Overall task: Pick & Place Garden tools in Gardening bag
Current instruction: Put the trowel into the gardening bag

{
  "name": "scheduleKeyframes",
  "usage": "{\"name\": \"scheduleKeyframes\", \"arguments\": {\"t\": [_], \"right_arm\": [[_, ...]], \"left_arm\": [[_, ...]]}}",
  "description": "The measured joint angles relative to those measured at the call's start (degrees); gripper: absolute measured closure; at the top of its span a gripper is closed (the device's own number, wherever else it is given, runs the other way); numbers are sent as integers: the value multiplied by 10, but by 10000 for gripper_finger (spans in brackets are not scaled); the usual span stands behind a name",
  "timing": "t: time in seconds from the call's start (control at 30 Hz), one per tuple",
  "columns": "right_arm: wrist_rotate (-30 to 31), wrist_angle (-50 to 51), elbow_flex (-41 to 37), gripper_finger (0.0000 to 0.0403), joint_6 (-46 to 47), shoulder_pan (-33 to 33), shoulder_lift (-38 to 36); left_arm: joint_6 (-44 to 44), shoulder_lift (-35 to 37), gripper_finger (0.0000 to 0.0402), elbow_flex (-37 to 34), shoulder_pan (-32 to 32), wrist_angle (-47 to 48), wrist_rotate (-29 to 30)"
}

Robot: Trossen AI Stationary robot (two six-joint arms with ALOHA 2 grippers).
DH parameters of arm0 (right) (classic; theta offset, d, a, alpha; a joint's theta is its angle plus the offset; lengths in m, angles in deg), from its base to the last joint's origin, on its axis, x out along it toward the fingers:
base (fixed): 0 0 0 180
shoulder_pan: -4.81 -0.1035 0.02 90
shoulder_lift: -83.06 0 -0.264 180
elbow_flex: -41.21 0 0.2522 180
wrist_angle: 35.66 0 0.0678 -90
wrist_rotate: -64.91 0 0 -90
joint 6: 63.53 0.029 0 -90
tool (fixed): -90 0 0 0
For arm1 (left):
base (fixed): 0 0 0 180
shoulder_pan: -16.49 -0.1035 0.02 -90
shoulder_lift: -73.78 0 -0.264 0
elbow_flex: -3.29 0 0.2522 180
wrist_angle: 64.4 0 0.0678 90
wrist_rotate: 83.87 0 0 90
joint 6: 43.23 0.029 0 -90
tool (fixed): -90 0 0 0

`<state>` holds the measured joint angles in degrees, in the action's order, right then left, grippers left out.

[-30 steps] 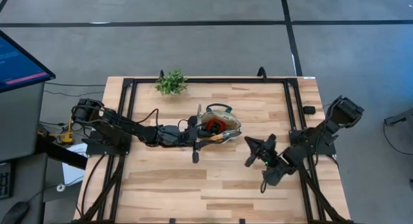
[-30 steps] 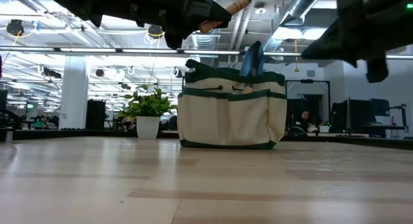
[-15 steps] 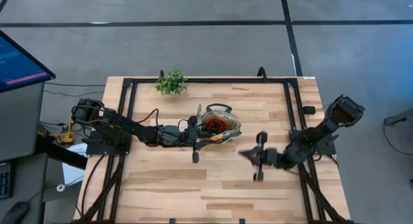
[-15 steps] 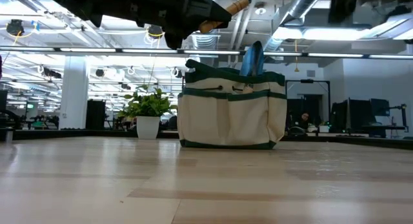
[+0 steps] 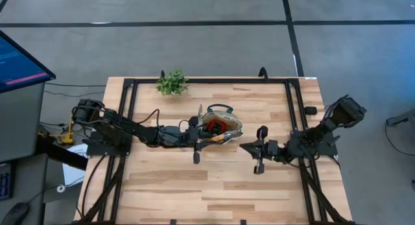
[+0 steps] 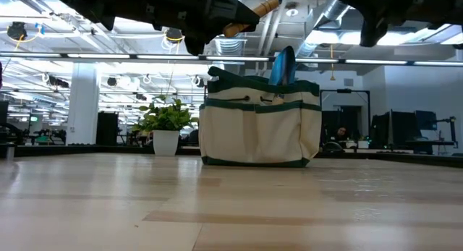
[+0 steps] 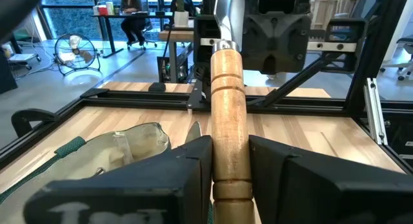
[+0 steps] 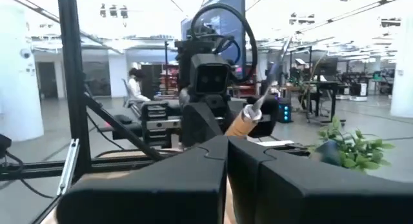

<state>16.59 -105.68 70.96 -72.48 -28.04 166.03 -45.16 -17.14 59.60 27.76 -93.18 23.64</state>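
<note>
left gripper (image 7: 229,162) clamped on wooden handle (image 7: 227,114) over gardening bag (image 5: 219,124) | tool rigid, light, smooth (hold mid-handle) | right gripper (image 5: 249,147) jaws together, empty, beside bag

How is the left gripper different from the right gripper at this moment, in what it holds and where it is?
The left gripper is shut on a wooden-handled tool; the right gripper is shut on nothing. The left gripper is up against the gardening bag, holding the tool above it, while the right gripper is apart from the bag, over bare table. Both are dark, two-fingered, and raised off the table.
</note>
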Motion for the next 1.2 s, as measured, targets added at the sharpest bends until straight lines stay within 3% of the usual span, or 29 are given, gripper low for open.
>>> {"name": "scheduleKeyframes", "arguments": {"t": [0.17,0.47,0.67,0.9,1.2], "right_arm": [[2,0,1,374,34,16,0],[-20,2,13,252,86,44,0],[-58,28,52,220,85,67,0],[-58,75,88,235,84,91,0],[-57,78,93,333,54,93,0]], "left_arm": [[0,0,345,0,0,0,0],[-5,0,345,0,0,0,0],[-5,0,345,0,0,0,0],[-5,0,345,0,0,1,0],[-5,0,345,0,0,0,-2]]}}
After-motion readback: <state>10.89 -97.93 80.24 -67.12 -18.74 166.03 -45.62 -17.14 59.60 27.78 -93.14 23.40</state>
